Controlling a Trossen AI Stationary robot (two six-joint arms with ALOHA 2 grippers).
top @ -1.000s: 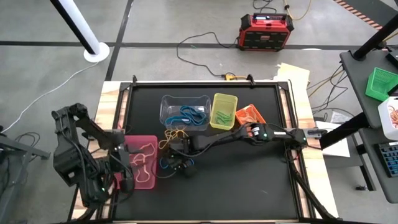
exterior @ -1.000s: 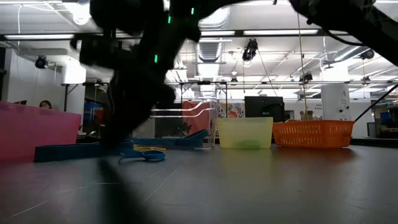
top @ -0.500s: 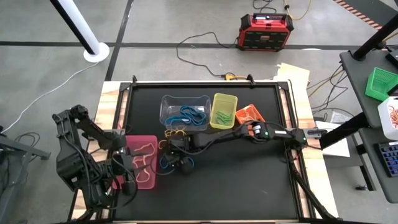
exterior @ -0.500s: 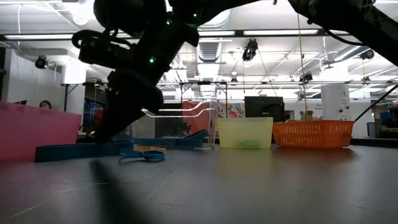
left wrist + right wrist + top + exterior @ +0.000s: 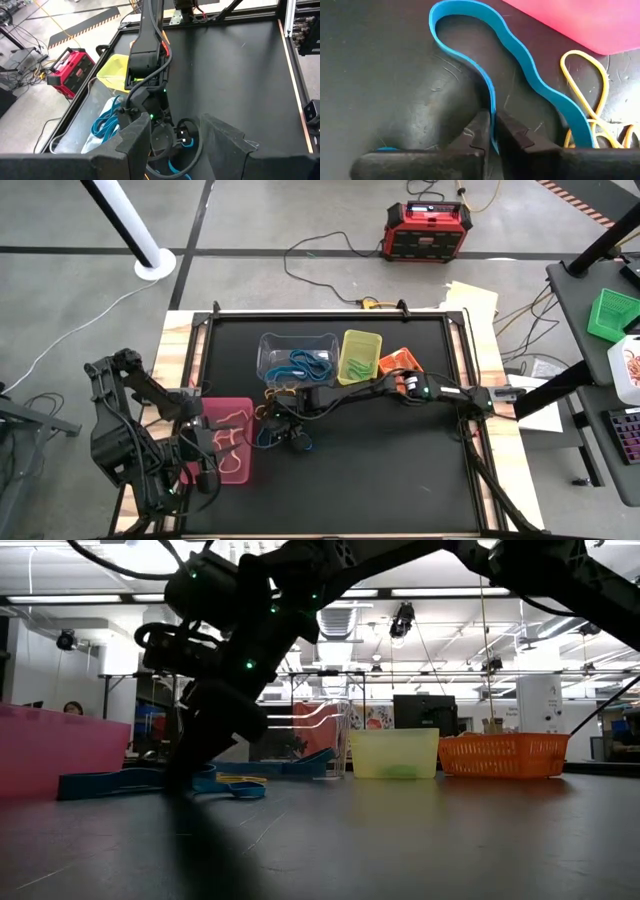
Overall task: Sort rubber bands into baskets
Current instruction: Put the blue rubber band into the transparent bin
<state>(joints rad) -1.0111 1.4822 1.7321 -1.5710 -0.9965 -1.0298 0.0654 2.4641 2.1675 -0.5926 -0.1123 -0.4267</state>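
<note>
A blue rubber band (image 5: 520, 60) lies in a wavy loop on the black table beside the pink-maroon tray (image 5: 232, 442). My right gripper (image 5: 494, 131) is down on it and shut on one strand; it also shows in the high view (image 5: 272, 432) and the low view (image 5: 195, 768). Yellow rubber bands (image 5: 285, 393) lie just beyond. The clear tub (image 5: 298, 360) holds blue bands, the yellow-green bin (image 5: 360, 357) green ones, and the orange bin (image 5: 400, 365) stands to their right. My left gripper (image 5: 176, 125) is open and empty at the table's left edge (image 5: 197, 463). My right gripper pinches one strand of the blue band (image 5: 492, 112) between its two fingertips (image 5: 480, 134), where the strand curves along one side of the loop. The fingers slant down from the table's right side. The rest of the band lies slack on the table.
The pink tray holds tan bands (image 5: 228, 420). Another blue band (image 5: 176, 167) lies by the right gripper. In the low view the tub (image 5: 310, 740), bins (image 5: 395, 755) (image 5: 505, 755) and tray (image 5: 60, 752) stand in a row behind. Bare table lies toward the near and right edges.
My right arm has shifted a little toward the table's far edge, and its gripper has tipped and come down onto the blue band by the pink tray.
</note>
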